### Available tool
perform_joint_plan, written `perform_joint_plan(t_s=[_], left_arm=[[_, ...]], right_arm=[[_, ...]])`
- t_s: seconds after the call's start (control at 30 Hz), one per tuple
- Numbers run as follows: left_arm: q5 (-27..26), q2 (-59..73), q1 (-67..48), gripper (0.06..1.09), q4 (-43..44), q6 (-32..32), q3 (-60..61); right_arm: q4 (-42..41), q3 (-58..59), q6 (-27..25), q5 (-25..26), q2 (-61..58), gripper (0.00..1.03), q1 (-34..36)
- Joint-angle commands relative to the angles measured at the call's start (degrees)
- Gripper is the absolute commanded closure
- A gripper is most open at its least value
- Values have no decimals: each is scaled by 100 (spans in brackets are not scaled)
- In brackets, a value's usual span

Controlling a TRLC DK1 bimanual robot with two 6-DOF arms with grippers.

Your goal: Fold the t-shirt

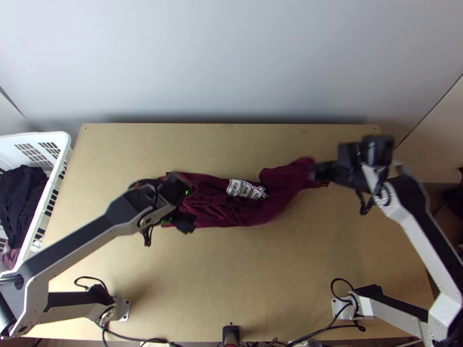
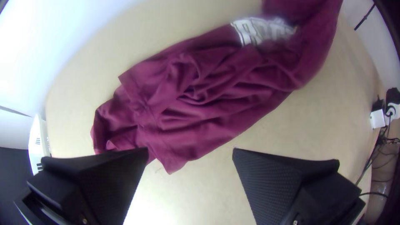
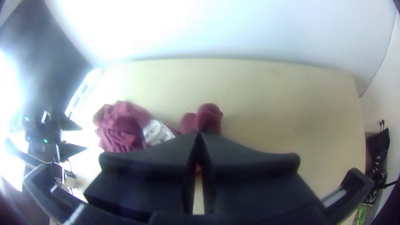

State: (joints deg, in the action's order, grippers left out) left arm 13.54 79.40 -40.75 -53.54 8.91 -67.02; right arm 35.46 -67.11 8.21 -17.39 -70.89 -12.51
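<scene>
The right gripper (image 3: pixel 199 133) has its jaws together on one end of the bunched maroon t-shirt (image 1: pixel 249 215), likely to stretch it along the bench (image 1: pixel 231 277); the left gripper (image 2: pixel 190 148), jaws apart, hangs over the other end, perhaps to anchor it

The maroon t-shirt (image 1: pixel 263 214) lies bunched lengthwise across the tabletop (image 1: pixel 231 266) in a long, uneven strip — neither flat nor neatly folded. White block lettering (image 1: pixel 246 189) shows near its middle. In the top view the left portion is heavily creased, with layers overlapping; the right end narrows and is pinched in the right end effector (image 1: pixel 318 172).
</scene>
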Motion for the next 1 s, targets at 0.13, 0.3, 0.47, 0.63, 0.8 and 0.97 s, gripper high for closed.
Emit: perform_joint_plan(t_s=[0.13, 0.3, 0.47, 0.63, 0.8, 0.97], left_arm=[[465, -645, -671, 11, 1249, -117, 2501], [1458, -970, -1172, 11, 2234, -108, 3064], [2153, -1295, -1225, 11, 3095, -812, 3029], [2206, -1453, -1339, 10, 4422, -2068, 3292], [1845, -1462, -1717, 10, 4572, -2552, 3275], [1089, -1286, -1743, 10, 4791, -2666, 3310]], right_arm=[[1253, -2843, 269, 183, -83, 100, -287], [1437, -2974, 445, 209, -144, 100, -427], [1507, -2895, 665, 209, -144, 100, -586], [1525, -2755, 700, 218, -135, 100, -647], [1543, -2667, 814, 245, -127, 100, -700], [1543, -2588, 876, 315, -91, 100, -735]])
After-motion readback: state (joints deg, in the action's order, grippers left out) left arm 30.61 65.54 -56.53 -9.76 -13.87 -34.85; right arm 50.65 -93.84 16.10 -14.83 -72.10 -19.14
